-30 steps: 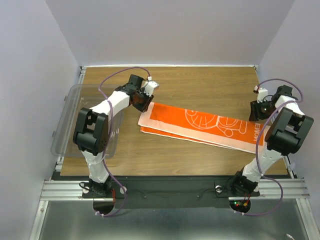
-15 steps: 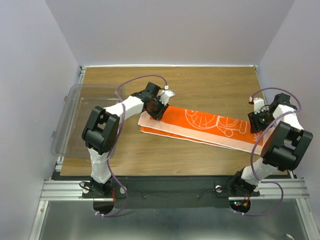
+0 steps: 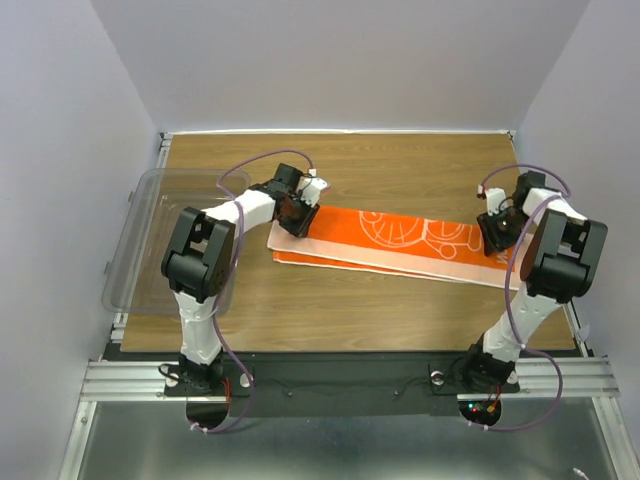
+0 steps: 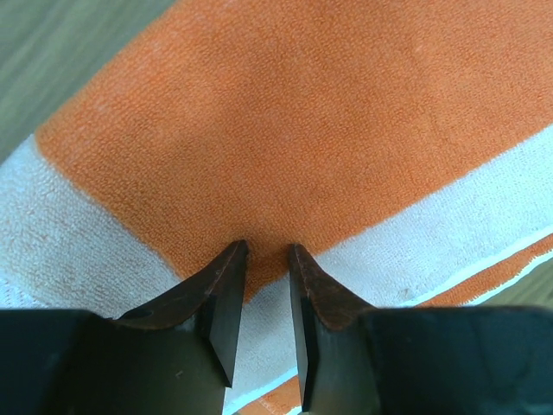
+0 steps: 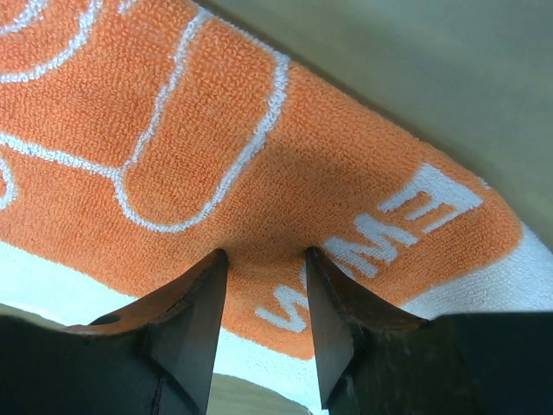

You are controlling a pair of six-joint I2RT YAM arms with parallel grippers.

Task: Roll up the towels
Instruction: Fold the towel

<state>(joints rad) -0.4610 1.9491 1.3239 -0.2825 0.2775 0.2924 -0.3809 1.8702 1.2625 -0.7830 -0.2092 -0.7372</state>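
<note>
Presses Doraemon towel (image 3: pixel 385 240) ends with left jaws and right jaws, seemingly; drags it leftward, straighter on bench (image 3: pixel 400 170); rolling unstarted.

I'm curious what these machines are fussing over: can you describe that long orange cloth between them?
The long orange terry towel lies stretched slantwise on the wooden table, seemingly doubled lengthwise, with white borders, a white-outlined cartoon and white lettering. The left gripper presses on its plain end, the right gripper its lettered end.

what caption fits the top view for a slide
left gripper and right gripper press on opposite ends of the towel laid across the table
</note>
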